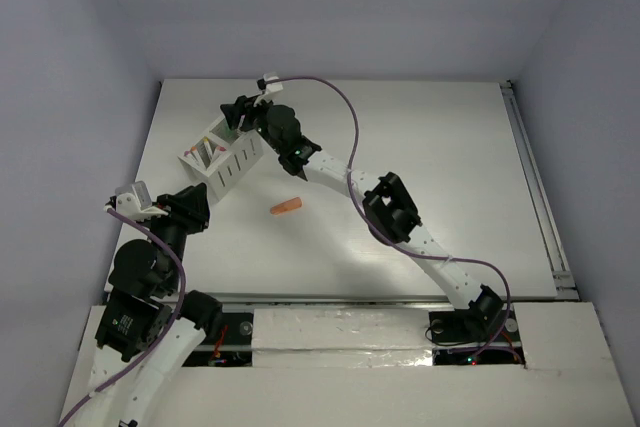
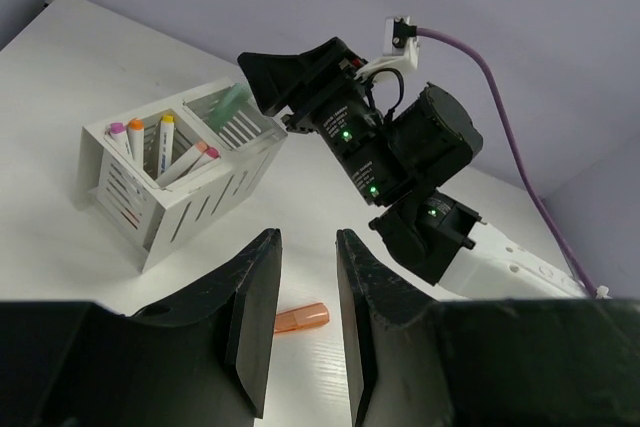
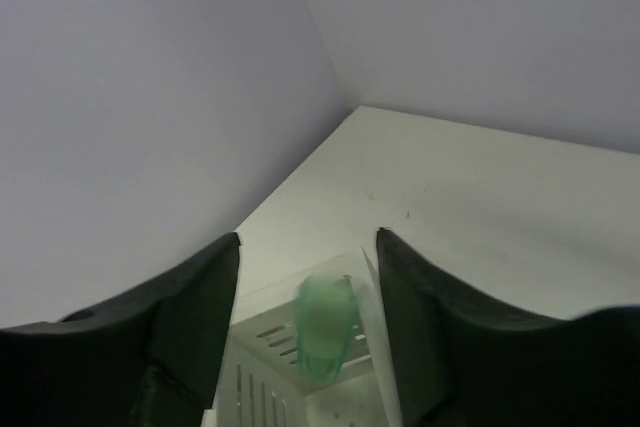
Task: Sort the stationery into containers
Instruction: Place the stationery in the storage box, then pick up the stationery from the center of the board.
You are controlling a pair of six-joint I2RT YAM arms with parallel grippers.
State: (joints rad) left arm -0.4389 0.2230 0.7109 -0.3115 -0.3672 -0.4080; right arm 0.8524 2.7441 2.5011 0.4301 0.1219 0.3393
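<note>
Over the white box (image 1: pixel 235 169), we saw the right hand (image 3: pixel 308 237) spread wide, gripping nothing, mint-green piece (image 3: pixel 325 327) below it; left hand (image 2: pixel 307 237) was nearly closed, empty.

A white two-compartment box (image 1: pixel 222 162) holds capped white pens (image 2: pixel 163 142) leaning in one compartment and a tilted mint-green stub (image 2: pixel 232 99) in the other. An orange stub (image 1: pixel 286 208) lies flat at the box's four o'clock.

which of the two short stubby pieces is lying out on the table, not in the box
The orange one: it lies alone on the table, outside the white box. The mint-green one is at the box's pen-free compartment.
</note>
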